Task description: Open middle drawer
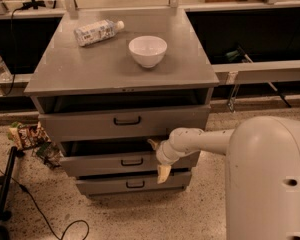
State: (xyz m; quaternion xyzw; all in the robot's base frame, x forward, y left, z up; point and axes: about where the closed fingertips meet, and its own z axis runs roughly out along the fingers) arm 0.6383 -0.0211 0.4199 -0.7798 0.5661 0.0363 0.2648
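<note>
The middle drawer [100, 164] sits below the front edge of the tabletop [90, 69], between the taller top drawer [80, 124] above it and the thinner bottom drawer [105, 185] beneath. Its front runs long from left to right, parallel to that front edge. A dark gap shows above it, so it looks already pulled a little way out of the cabinet. The gripper [158, 158] is at the right part of this front, below the stretch of tabletop edge that leads toward the front right corner, with the arm [205, 140] reaching in from the right. Its jaws are spread apart, one above the other. The upper one is at the drawer's top rim and the lower one hangs at its bottom edge, so they straddle the height of the front rather than close on anything. The small black handle [132, 161] lies just to the left of the jaws, near but apart from them. The pull most likely has to run straight out from the cabinet, square to the long front. A white bowl [147, 50] and a bottle [96, 32] lying on its side rest on the tabletop, well clear of the work.
</note>
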